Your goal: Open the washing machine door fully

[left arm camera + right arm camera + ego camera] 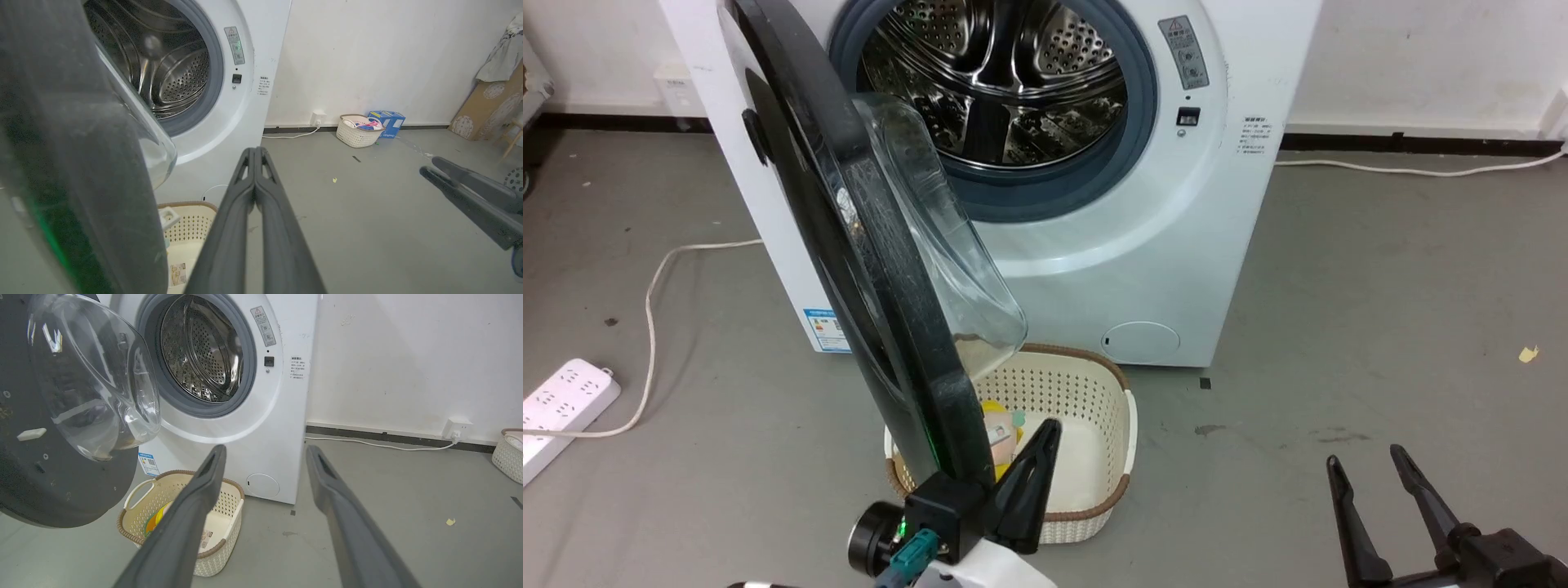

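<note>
Glossy black round washing machine door [882,269] half open; left end effector [1045,434] pressed together, seemingly touching its inner rim. Sweep outward steadily; right end effector [1364,457] spread, empty.

cream basket [1070,388] — on grey floor [1380,286] | white power strip [564,400] — far left | blue box [388,120] by wall [367,61]

Left hand [1049,429] is showing long matt dark-grey fingers [229,237], tapering to narrow tips with slotted openings near the ends and sprouting from a square black block [943,510]. Beside the block a short black cylinder [872,539] with a pale ring is sitting, a green light [901,529] is glowing, and a teal connector [907,559] is leading toward the white forearm [992,572]. Right hand [1364,456] is wearing the same dark tapered fingers on a black base [1511,559].
</note>
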